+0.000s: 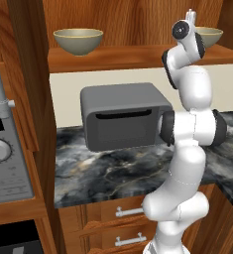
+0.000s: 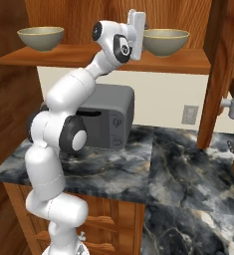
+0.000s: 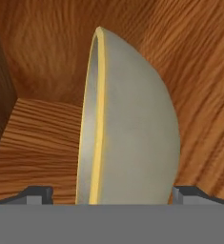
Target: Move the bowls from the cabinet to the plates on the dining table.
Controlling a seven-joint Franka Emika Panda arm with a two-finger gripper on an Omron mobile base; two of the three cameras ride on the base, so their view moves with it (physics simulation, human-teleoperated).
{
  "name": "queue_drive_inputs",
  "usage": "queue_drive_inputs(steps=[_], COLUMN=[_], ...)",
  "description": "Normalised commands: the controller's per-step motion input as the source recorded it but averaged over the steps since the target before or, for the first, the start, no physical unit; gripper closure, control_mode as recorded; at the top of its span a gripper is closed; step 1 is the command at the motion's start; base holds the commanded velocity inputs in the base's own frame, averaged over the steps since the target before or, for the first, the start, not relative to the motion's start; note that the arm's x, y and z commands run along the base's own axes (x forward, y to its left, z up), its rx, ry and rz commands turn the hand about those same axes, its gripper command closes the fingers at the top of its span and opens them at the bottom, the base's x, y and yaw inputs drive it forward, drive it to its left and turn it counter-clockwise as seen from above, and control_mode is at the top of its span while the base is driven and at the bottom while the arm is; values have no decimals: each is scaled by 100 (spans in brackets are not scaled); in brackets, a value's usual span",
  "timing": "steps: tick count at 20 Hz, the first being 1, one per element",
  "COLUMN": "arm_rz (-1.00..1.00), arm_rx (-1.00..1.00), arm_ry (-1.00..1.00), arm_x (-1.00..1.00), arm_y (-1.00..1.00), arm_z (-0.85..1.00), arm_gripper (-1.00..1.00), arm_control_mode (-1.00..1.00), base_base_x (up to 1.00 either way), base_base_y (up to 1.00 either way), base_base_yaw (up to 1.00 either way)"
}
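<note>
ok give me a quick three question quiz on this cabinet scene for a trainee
1. True or false: both bowls sit on the cabinet shelf.
2. What stands on the counter below the shelf? A) kettle B) grey toaster oven C) blue plate
3. The hand is ____ (open/shut) at the right bowl.

Key: 1 true: the left bowl is there too. 2 B, the toaster oven. 3 open, one fingertip on each side of the bowl.

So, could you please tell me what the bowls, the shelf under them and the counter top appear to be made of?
Bowls: probably glazed ceramic, with a smooth grey-olive outside and a pale yellow rim.
Shelf: reddish-brown wood with clear grain and a slight sheen.
Counter top: looks like polished marbled stone, dark with pale veins and soft reflections.
</note>
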Motion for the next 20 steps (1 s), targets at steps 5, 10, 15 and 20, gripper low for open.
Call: queue_drive_inputs(steps=[5,10,15,20], arm_rz=[0,0,0,0], arm_rx=[1,5,6,5], arm_ry=[8,13,11,9], arm_x=[0,-5,-18,-25], arm_y=[-4,-6,-6,-6], arm_z=[-35,-43,-46,-49], arm_gripper=[-100,-100,-100,-100], arm_control_mode=[-100,-100,-100,-100], base_base_x=[0,0,0,0], base_base_y=[0,0,0,0], base_base_yaw=[0,0,0,0])
